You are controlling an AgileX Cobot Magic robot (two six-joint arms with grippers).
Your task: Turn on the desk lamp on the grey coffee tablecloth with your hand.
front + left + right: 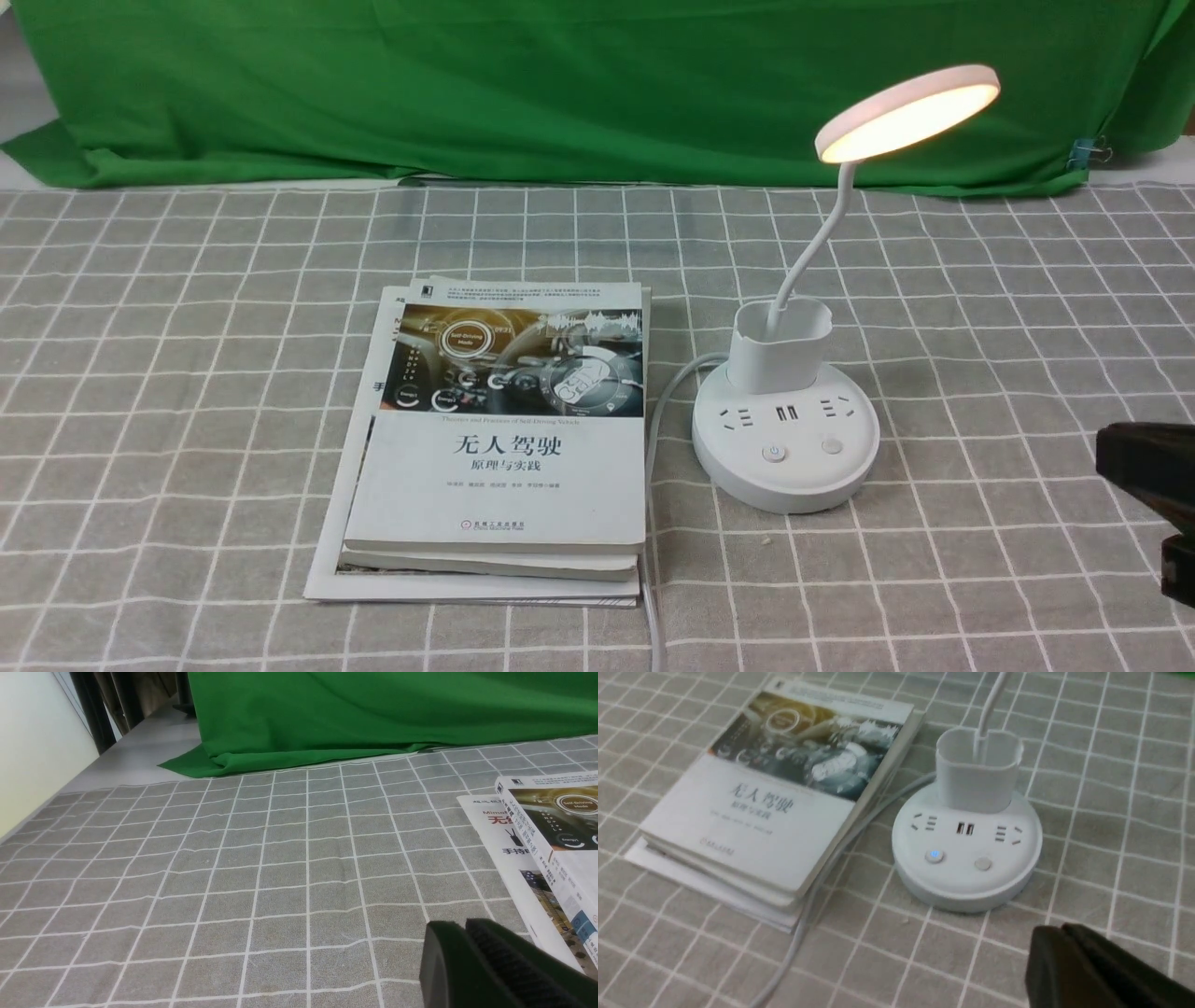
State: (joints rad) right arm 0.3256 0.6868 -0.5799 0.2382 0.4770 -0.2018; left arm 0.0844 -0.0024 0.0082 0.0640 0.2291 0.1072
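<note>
The white desk lamp (786, 439) stands on the grey checked tablecloth (140, 373), right of centre. Its round disc head (907, 112) glows warm. The left button on its base (774, 454) shows a blue light, also in the right wrist view (934, 855). My right gripper (1106, 446) is shut and empty at the right edge, apart from the base; in the right wrist view its tips (1057, 931) hover over cloth beside the base (966, 858). My left gripper (460, 926) is shut and empty over bare cloth, left of the books. It does not show in the front view.
A stack of books (504, 439) lies left of the lamp, also in the left wrist view (551, 835). The lamp's white cord (653, 448) runs between books and base toward the front edge. A green cloth backdrop (560, 84) hangs at the back.
</note>
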